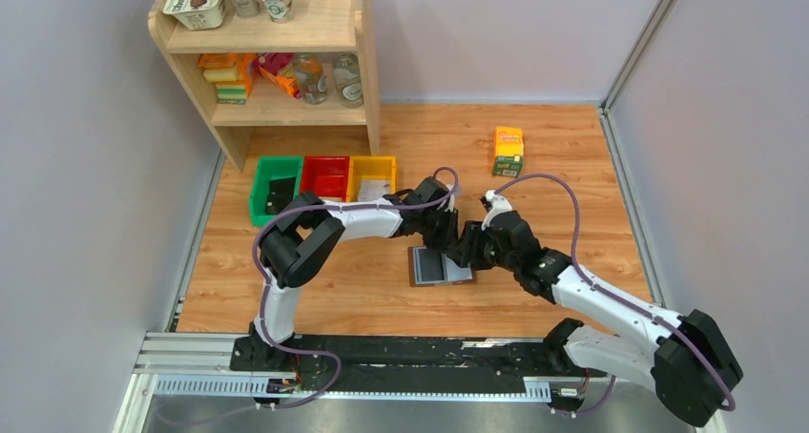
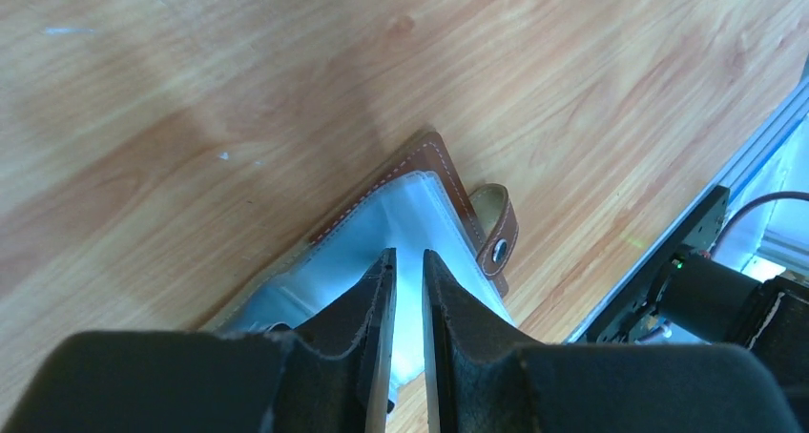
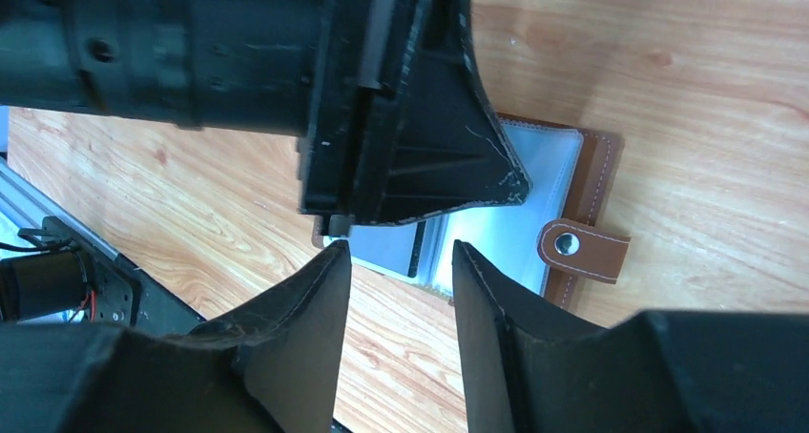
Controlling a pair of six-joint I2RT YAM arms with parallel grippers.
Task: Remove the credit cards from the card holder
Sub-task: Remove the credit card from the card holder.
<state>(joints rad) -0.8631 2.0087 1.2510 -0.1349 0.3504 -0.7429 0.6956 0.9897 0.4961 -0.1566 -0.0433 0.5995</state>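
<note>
The holder lies open and flat on the bench, sleeves up, its clasp tab hanging off one short edge. The left gripper comes down on the clear sleeves near the holder's middle, jaws a narrow slit apart with nothing visibly held between them; it looks to be pinning the pages. The right gripper hovers just beside the holder's near edge, jaws well apart and empty. Between its fingers shows the dark edge of a card, still tucked in a sleeve on the half away from the tab. The step in hand seems to be getting hold of that card. To do it well, the left gripper should keep the holder pressed flat so it cannot slide or fold. The right one should come in low along the card's plane and close on the exposed dark edge only, not on the sleeve film. It should then draw straight out along the sleeve's opening; a skewed pull would likely drag the whole holder. No writing shows on the holder or card. The carton well beyond the holder carries print too small to read.
</note>
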